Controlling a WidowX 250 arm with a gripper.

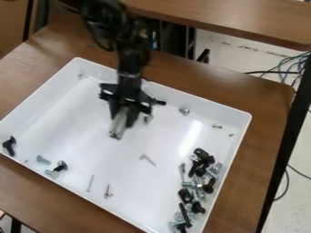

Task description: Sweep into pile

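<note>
On the desk [254,157], saw a white tray [67,136]; read it as a clock dial. At nine, inside, found a black bolt [8,146]. At eight, noted silver bolts [43,159], one beside a black piece [62,166]. Toward seven, spotted two thin screws [90,183], apart. Toward twelve, saw the claw [123,123] tilted down, pinching a blurred grey strip [119,122]. Near centre, toward five, found a screw [147,159]. At two, noted a silver nut [184,110]. At four, saw crowded black and silver hardware [197,182]. Toward three, spotted a small screw [217,126].
</note>
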